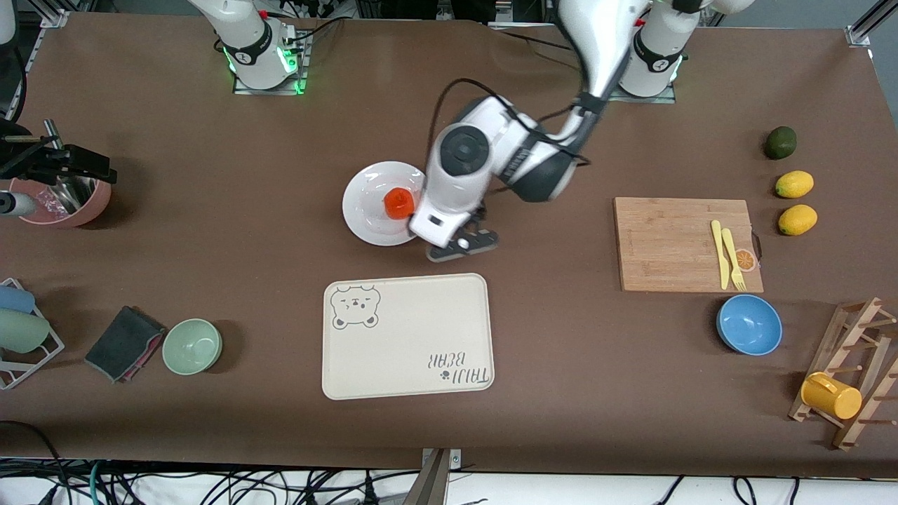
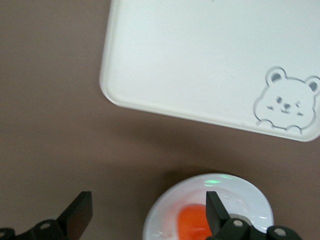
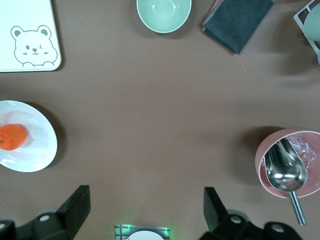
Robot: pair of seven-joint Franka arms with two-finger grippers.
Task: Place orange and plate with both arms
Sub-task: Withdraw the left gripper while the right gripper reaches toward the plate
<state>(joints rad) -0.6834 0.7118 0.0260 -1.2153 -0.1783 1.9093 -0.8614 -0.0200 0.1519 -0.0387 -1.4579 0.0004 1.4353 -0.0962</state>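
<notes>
The orange (image 1: 398,202) lies on the white plate (image 1: 368,217) near the middle of the table, a little farther from the front camera than the bear tray. My left gripper (image 1: 463,243) is open and empty, well above the plate's rim, between plate and tray. In the left wrist view (image 2: 148,215) one finger stands over the plate (image 2: 250,197) next to the orange (image 2: 192,222), the other over bare table. My right gripper (image 3: 145,215) is open and empty, held high over the table near its base; its view shows the plate (image 3: 37,155) and the orange (image 3: 11,136).
The cream bear tray (image 1: 407,337) lies nearer the front camera than the plate. A cutting board (image 1: 684,242) with yellow cutlery, a blue bowl (image 1: 748,325), two lemons and a lime sit toward the left arm's end. A green bowl (image 1: 191,346), dark cloth (image 1: 123,344) and pink bowl (image 1: 66,200) sit toward the right arm's end.
</notes>
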